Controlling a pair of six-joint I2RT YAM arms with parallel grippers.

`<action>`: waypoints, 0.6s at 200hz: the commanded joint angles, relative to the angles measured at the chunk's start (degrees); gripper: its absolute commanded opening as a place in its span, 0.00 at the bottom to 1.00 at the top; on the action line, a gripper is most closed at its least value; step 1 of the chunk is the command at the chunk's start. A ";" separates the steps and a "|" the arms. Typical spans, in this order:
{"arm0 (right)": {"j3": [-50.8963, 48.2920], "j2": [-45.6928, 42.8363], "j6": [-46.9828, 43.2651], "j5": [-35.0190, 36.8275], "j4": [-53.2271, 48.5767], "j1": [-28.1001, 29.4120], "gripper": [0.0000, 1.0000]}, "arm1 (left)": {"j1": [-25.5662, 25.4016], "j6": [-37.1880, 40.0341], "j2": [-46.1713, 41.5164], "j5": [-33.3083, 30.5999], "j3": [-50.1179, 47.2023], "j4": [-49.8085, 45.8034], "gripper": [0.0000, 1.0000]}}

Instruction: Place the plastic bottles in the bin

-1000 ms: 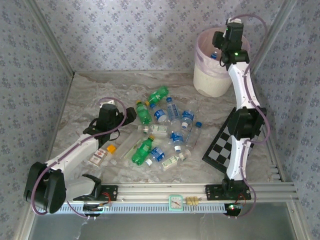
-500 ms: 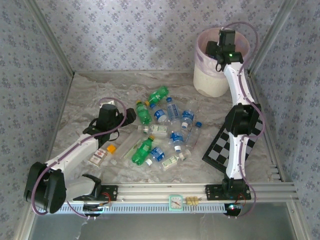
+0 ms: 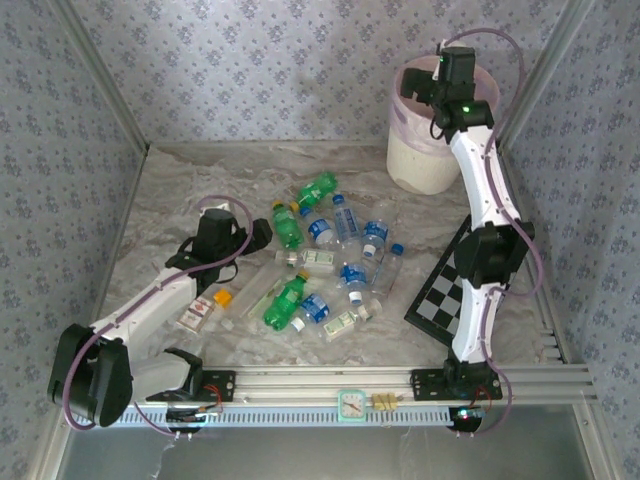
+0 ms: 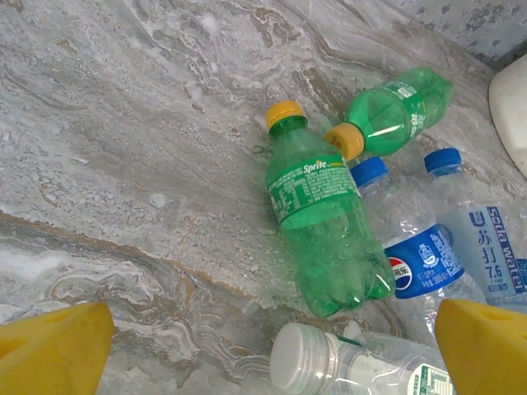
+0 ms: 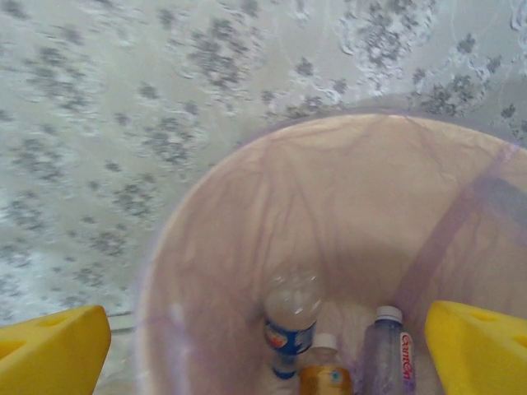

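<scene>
Several plastic bottles lie in a heap mid-table: green ones with yellow caps [image 3: 287, 225] [image 3: 318, 187] [image 3: 285, 300], and clear ones with blue labels [image 3: 345, 222] or pale labels [image 3: 318, 261]. My left gripper [image 3: 262, 232] is open just left of the heap. In its wrist view a green bottle [image 4: 317, 218] lies ahead of the left gripper [image 4: 268, 350], with a white-capped clear bottle [image 4: 346, 366] between the fingers [image 4: 53, 350], untouched. My right gripper [image 3: 430, 90] [image 5: 265, 350] hangs open over the bin [image 3: 425, 165] [image 5: 346, 189], where a blue-labelled bottle [image 5: 290, 317] and two more stand.
A black-and-white checkerboard [image 3: 460, 290] lies at the right front. A red-and-white packet [image 3: 197, 313] and a small orange piece [image 3: 223, 297] sit by the left arm. Patterned walls close in the table on three sides, and an aluminium rail [image 3: 330, 385] runs along the front.
My right arm has swung further over the bin. The blue-capped bottle seen at its jaws a second ago is gone from them. The left arm has not moved.
</scene>
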 commanded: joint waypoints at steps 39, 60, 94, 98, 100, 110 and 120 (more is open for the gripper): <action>-23.83 -16.71 -0.42 -0.22 9.90 8.32 1.00 | 0.29 3.73 -3.11 3.61 1.31 -9.26 1.00; -33.25 -21.26 2.09 -1.00 13.76 11.41 1.00 | 0.05 4.79 -3.87 4.89 1.70 -13.20 1.00; -45.90 -26.74 5.60 0.37 17.44 16.62 1.00 | -1.33 5.37 -4.40 7.88 1.89 -18.66 0.99; -47.22 -27.30 6.08 0.67 17.89 17.14 1.00 | -1.80 5.39 -4.48 7.89 1.88 -19.44 0.99; -47.89 -27.60 6.38 0.83 18.13 17.32 1.00 | -2.00 5.39 -4.49 7.88 1.89 -19.74 0.99; -51.60 -29.04 8.51 0.91 19.47 18.29 1.00 | -3.20 5.57 -4.64 7.72 1.85 -21.53 0.99; -54.45 -30.02 10.58 0.08 20.36 18.79 1.00 | -4.53 5.74 -4.75 7.07 1.74 -23.17 0.98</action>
